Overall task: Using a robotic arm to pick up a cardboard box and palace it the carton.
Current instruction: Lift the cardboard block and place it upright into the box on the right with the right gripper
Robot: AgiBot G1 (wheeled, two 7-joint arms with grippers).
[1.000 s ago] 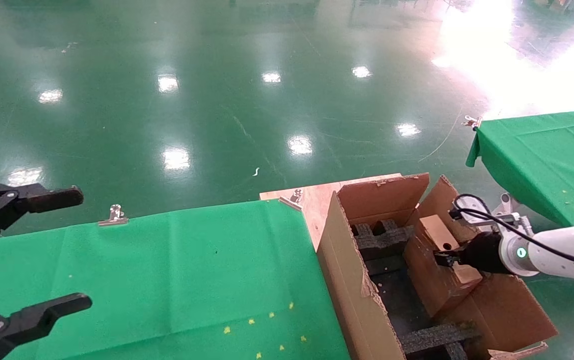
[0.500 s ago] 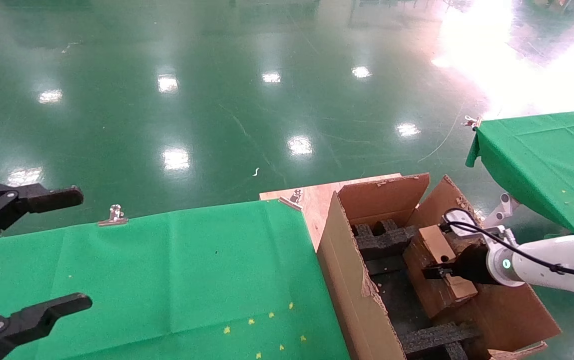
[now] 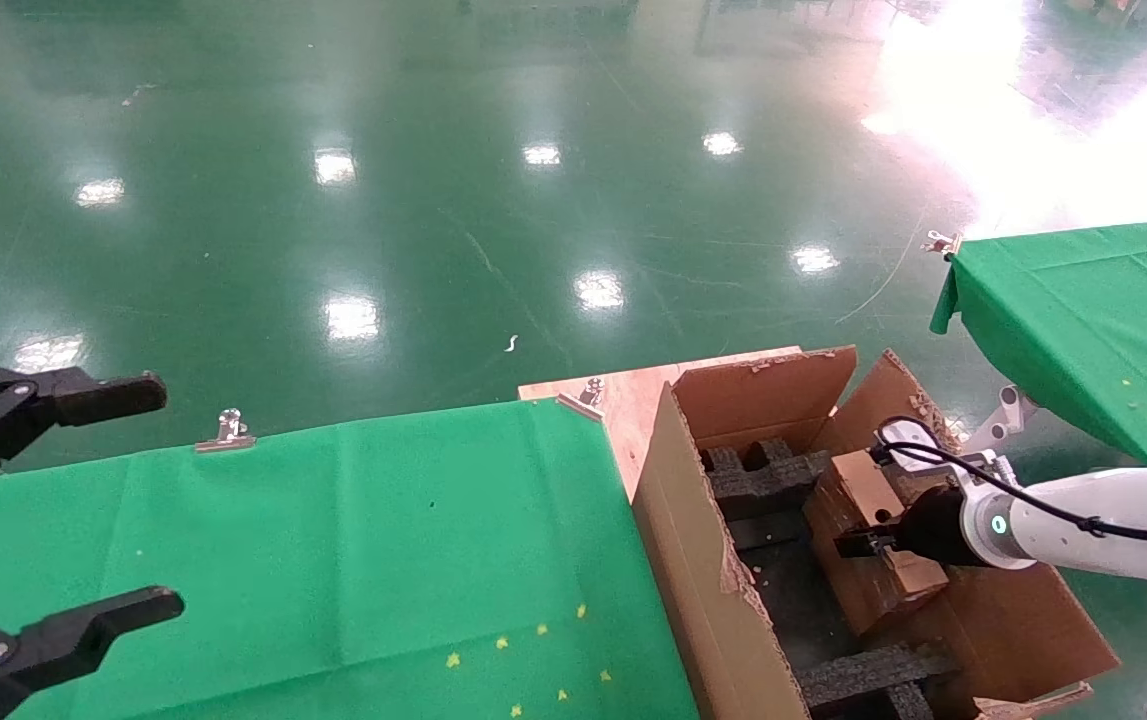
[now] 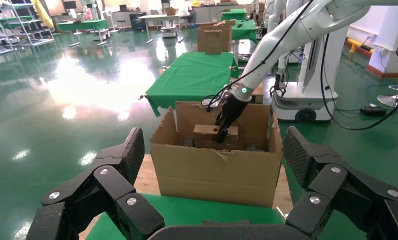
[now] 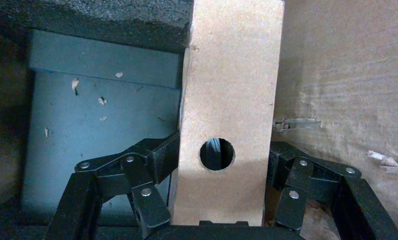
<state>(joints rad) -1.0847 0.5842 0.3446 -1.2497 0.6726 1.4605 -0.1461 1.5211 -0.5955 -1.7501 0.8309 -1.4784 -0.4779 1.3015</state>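
Observation:
The white robotic arm (image 3: 1103,515), my right arm, reaches into the large open carton (image 3: 703,580) from the right. Its right gripper (image 3: 863,542) is shut on the small cardboard box (image 3: 858,480), held tilted inside the carton above the black foam inserts (image 3: 763,475). In the right wrist view the fingers (image 5: 159,157) clamp both sides of the box's narrow face (image 5: 232,90), which has a round hole (image 5: 217,154). The left wrist view shows the carton (image 4: 217,170), the box (image 4: 204,131) and the arm (image 4: 277,50). My left gripper (image 3: 158,497) is open and empty at the far left.
A green-clothed table (image 3: 333,560) adjoins the carton's left side, with metal clips (image 3: 228,430) on its far edge. A wooden board (image 3: 623,400) lies under the carton. Another green table (image 3: 1083,310) stands at the right. The carton's ragged flaps (image 3: 763,385) stand up around the box.
My right arm has moved the cardboard box left and lower, deeper into the carton. The left gripper has not moved.

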